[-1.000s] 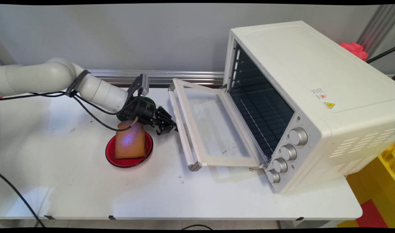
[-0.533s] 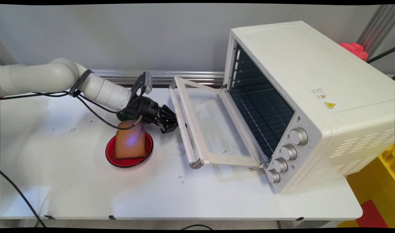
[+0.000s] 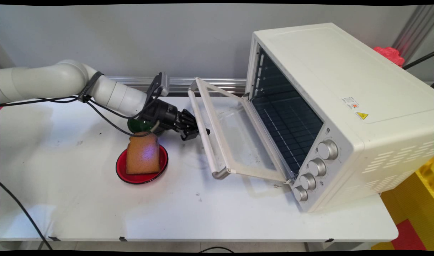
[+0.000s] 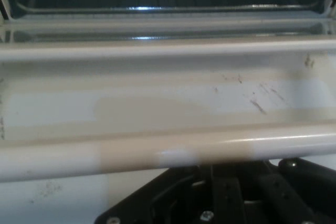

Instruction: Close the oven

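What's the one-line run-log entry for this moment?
gripper: under oven door handle, touching | oven door: half raised | bread: on red plate, left of door

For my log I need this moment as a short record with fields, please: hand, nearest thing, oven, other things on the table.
hand: the hand sits under the door handle, touching it
door: oven door part open, tilted up off the table
oven: white toaster oven, empty rack visible
plate: red plate with a slice of toast
behind arm: green object, partly hidden
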Robot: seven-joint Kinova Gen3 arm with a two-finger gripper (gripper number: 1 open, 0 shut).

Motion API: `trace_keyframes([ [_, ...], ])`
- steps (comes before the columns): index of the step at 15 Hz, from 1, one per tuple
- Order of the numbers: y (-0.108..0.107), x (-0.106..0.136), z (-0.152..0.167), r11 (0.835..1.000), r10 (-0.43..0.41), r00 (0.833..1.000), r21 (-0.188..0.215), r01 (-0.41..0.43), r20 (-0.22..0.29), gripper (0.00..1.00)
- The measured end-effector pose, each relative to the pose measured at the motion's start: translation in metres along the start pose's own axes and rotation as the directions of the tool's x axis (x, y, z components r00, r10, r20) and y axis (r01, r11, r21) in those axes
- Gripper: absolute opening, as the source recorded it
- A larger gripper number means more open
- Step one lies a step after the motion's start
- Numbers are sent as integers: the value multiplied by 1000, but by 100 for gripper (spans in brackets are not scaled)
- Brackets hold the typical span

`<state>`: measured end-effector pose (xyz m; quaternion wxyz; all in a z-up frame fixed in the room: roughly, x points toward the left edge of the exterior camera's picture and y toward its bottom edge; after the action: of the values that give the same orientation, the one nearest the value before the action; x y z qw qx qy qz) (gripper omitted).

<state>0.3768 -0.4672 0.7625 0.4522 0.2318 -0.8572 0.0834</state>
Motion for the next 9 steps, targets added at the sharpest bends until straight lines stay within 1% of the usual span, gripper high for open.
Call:
trace_keyframes([
  [5,-4,12,-2,1000,4,1000,6,-4,-31,0],
  [9,-6,23,-1,1000,9,998,2,-9,-62,0],
])
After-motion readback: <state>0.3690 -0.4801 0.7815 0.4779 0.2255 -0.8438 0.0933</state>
